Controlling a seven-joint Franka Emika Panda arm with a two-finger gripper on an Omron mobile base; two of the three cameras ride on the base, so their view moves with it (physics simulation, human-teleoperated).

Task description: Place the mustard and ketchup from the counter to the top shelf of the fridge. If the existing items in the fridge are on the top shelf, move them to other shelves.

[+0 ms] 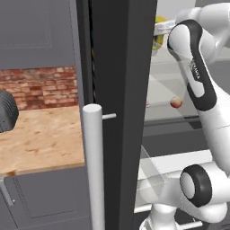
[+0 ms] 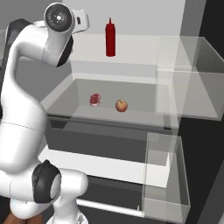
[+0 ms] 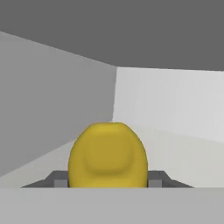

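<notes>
The hand (image 3: 108, 178) is gripping the rounded, smooth yellow mustard (image 3: 107, 155) over the pale top shelf (image 2: 131, 48) of the fridge (image 1: 121, 112), where the slim red ketchup (image 2: 110, 38) is standing upright beyond.

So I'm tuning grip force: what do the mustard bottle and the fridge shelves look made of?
The mustard, between the gripper's fingers, looks like smooth matte plastic: rounded, uniformly yellow, no glare. The top shelf and the shelf under the apple look like clear glass or acrylic: see-through, pale-edged.
</notes>
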